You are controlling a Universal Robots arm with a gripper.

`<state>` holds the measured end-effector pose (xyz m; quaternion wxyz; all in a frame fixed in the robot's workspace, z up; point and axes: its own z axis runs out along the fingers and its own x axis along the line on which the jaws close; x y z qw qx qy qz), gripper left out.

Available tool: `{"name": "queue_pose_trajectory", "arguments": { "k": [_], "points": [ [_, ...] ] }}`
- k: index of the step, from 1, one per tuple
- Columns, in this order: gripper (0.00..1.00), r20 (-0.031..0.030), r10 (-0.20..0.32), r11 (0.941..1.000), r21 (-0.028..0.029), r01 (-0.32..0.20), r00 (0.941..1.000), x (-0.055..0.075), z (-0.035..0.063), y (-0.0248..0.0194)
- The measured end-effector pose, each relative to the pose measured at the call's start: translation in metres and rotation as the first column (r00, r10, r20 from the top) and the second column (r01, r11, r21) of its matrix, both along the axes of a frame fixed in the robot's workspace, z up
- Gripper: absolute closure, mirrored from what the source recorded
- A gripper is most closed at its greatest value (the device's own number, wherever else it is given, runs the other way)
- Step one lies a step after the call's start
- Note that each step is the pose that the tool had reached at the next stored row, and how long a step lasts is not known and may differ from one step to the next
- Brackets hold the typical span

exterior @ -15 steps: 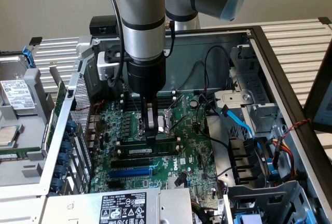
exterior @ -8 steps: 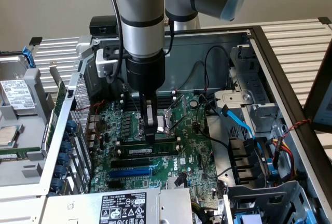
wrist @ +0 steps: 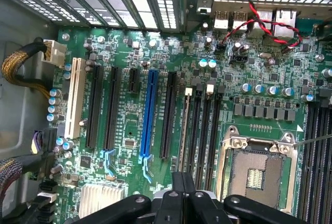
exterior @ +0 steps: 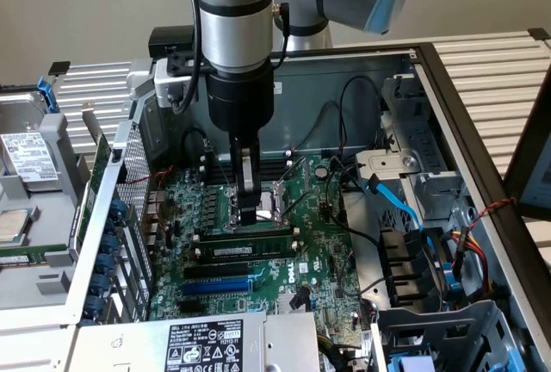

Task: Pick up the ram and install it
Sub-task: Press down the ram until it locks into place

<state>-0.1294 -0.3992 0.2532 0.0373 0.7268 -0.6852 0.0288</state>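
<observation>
The ram (exterior: pixel 245 242) is a long green stick with black chips. It stands on edge in a black memory slot on the motherboard (exterior: pixel 323 251), beside the processor socket. My gripper (exterior: pixel 249 215) points straight down over the stick's middle, fingers shut together with nothing between them. The tips are well above its top edge; they do not touch. In the wrist view the shut gripper (wrist: pixel 182 183) sits in line with the ram (wrist: pixel 185 125), seen edge-on in the first of several parallel memory slots.
The open processor socket (wrist: pixel 254 167) lies right beside the memory slots. A blue expansion slot (wrist: pixel 149 115) and black slots run parallel. Cables, a blue data cable (exterior: pixel 396 204) and a drive cage crowd the exterior view's right. The power supply (exterior: pixel 207 342) sits in front.
</observation>
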Motion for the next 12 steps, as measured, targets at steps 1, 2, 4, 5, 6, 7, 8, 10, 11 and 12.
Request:
{"name": "queue_pose_trajectory", "arguments": {
  "k": [1, 2, 4, 5, 6, 7, 8, 10, 11, 12],
  "points": [
    [0.9, 0.0, 0.0, 1.0, 0.0, 0.0, 1.0, 0.0, 0.0, 0.0],
    [0.9, 0.0, 0.0, 1.0, -0.0001, 0.0, 1.0, 0.0, 0.0, 0.0],
    [0.9, 0.0, 0.0, 1.0, -0.0002, 0.0, 1.0, 0.0, 0.0001, 0.0],
    [0.9, 0.0001, 0.0, 1.0, -0.0001, 0.0, 1.0, 0.0, 0.0001, 0.0],
    [0.9, 0.0001, 0.0, 1.0, -0.0002, 0.0, 1.0, 0.0, 0.0001, 0.0],
    [0.9, 0.0, 0.0, 1.0, -0.0002, 0.0, 1.0, 0.0, 0.0001, 0.0],
    [0.9, 0.0001, 0.0, 1.0, -0.0002, 0.0, 1.0, 0.0, 0.0001, 0.0],
    [0.9, 0.0001, -0.001, 1.0, -0.0002, 0.001, 1.0, 0.0, 0.0001, 0.0],
    [0.9, 0.0, -0.001, 1.0, -0.0001, 0.001, 1.0, 0.0, 0.0001, 0.0],
    [0.9, 0.0, -0.001, 1.0, 0.0001, 0.001, 1.0, 0.0, 0.0001, -0.0001]
  ]
}}
